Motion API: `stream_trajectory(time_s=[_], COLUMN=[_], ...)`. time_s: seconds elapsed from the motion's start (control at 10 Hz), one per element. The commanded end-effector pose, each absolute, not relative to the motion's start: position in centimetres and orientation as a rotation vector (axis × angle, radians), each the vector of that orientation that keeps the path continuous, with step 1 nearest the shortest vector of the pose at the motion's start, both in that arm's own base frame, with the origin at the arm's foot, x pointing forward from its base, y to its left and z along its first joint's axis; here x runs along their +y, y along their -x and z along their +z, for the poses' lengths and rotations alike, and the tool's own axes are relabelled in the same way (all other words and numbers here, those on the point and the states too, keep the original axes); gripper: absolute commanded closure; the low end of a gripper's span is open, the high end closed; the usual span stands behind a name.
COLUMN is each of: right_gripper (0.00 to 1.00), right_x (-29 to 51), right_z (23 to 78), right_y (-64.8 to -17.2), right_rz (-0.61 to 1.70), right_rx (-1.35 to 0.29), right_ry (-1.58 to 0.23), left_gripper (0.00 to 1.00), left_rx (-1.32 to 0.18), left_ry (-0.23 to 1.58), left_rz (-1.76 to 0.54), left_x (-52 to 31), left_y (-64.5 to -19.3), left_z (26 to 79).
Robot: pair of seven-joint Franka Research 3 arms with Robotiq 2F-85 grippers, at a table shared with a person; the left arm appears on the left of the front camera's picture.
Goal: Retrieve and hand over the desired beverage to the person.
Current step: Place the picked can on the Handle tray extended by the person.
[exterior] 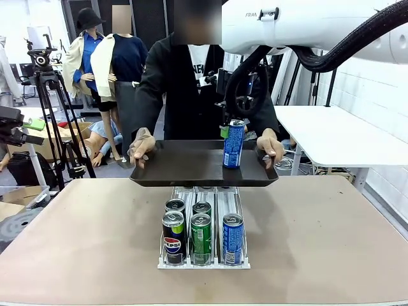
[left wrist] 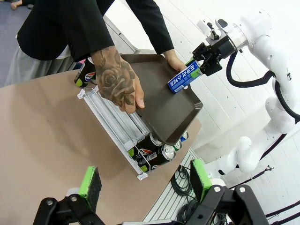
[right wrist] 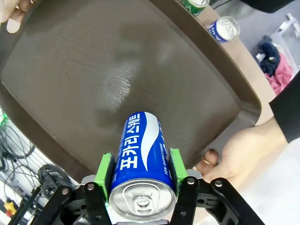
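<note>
Front view across the brown counter (exterior: 331, 236): blue can (exterior: 233, 144) clamped upright between the green pads of the right gripper (exterior: 232, 129), over the right part of a dark tray (exterior: 185, 167). Tray held level above the counter's far edge by the person (exterior: 185, 83) in a black jacket, one hand (exterior: 141, 148) on each side rim. Contact between can base and tray surface: unclear.

Below the tray, on the counter, a clear three-lane rack (exterior: 204, 262) with several more cans, among them a black Pepsi, a green one and a blue one at the front.

Right wrist view: blue can with white lettering up its side, gripped near its top, pads tight on both sides.

Left wrist view: left gripper (left wrist: 145, 178) with fingers spread wide, holding nothing, high above the counter, well apart from tray and rack.
</note>
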State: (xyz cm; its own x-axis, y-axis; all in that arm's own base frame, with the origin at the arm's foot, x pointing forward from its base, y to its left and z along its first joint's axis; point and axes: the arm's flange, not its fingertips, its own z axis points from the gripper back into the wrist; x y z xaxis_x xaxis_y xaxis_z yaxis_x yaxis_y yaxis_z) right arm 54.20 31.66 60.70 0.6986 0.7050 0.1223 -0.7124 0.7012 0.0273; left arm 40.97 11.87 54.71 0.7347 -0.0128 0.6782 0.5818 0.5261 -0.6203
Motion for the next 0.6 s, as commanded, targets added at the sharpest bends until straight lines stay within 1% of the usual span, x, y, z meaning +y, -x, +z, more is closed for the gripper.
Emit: stream_trajectory(time_s=[0.0, 0.3, 0.4, 0.5], right_gripper=[1.00, 1.00, 0.95, 0.76], right_x=[32.31, 32.39, 32.48, 32.48], right_z=[61.65, 61.73, 62.06, 62.25], right_y=[-54.60, -54.78, -54.77, -54.79], right_rz=[0.772, 0.775, 0.771, 0.767], right_rx=[-0.097, -0.083, -0.082, -0.088], right_ry=[-0.067, -0.061, -0.052, -0.053], left_gripper=[0.00, 0.00, 0.00, 0.00], left_rx=[-0.679, -0.679, -0.679, -0.679], left_ry=[0.980, 0.980, 0.980, 0.980], left_rz=[-0.386, -0.386, -0.386, -0.386], left_x=[11.88, 11.88, 11.88, 11.88], left_y=[-40.85, -40.85, -40.85, -40.85], left_z=[54.82, 54.82, 54.82, 54.82])
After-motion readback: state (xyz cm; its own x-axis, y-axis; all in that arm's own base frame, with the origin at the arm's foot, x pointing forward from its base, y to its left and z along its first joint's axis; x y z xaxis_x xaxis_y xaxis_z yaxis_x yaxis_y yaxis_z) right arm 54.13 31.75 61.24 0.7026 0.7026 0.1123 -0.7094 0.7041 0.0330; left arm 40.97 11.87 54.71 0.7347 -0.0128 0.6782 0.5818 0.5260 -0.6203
